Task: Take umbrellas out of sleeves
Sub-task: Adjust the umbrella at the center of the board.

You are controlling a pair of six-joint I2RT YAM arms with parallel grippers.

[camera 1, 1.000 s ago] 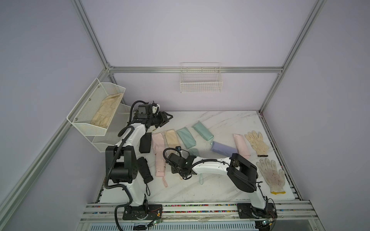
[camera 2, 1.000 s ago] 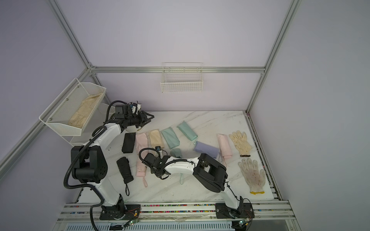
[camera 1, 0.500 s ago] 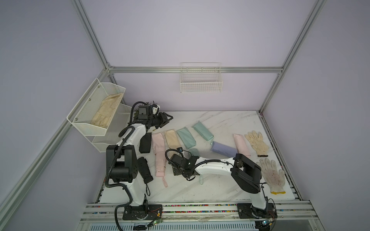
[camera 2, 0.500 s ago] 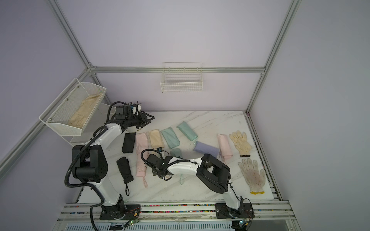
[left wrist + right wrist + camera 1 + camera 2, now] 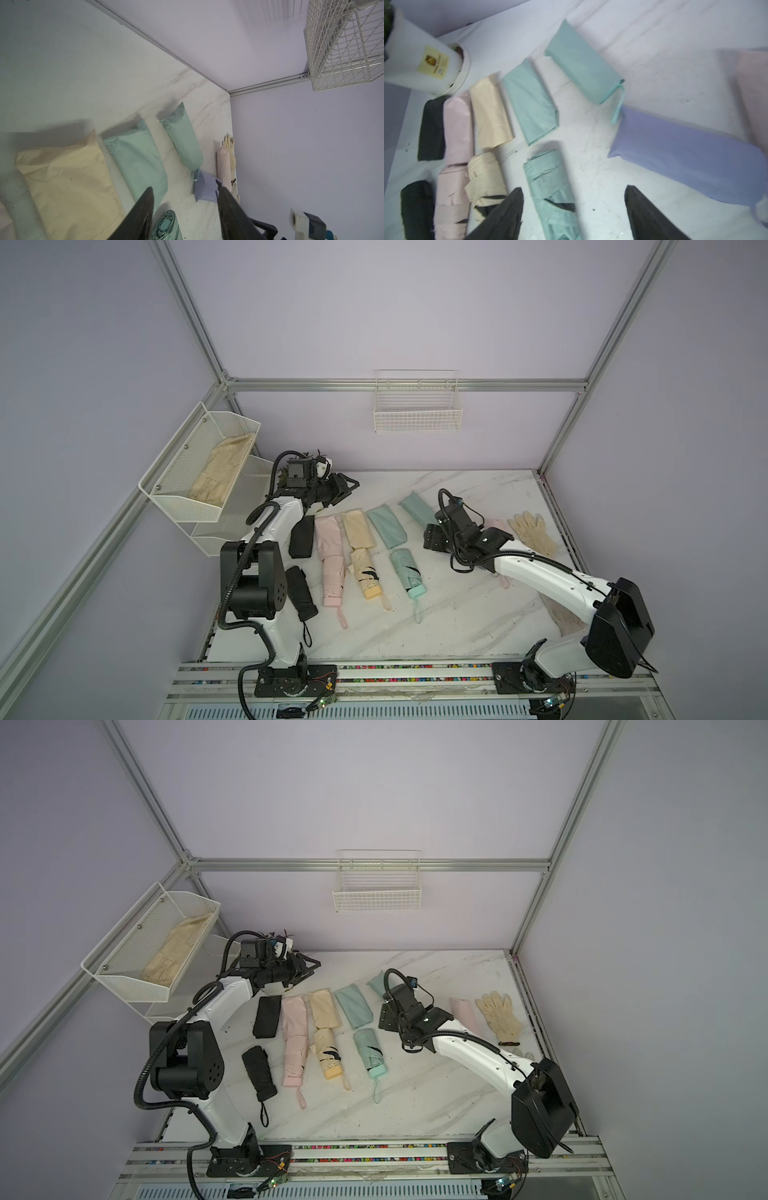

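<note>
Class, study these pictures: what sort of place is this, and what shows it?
Most likely a robotics lab work cell: a left arm and right arm mounted on a front rail, an aluminium frame around plain lilac walls, and a marble-look table as workbench.

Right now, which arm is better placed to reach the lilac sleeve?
The right. The right hand, open and empty, hovers close to the lilac sleeve. The left hand, also open, is at the back, past the black sleeve, much farther off.
</note>
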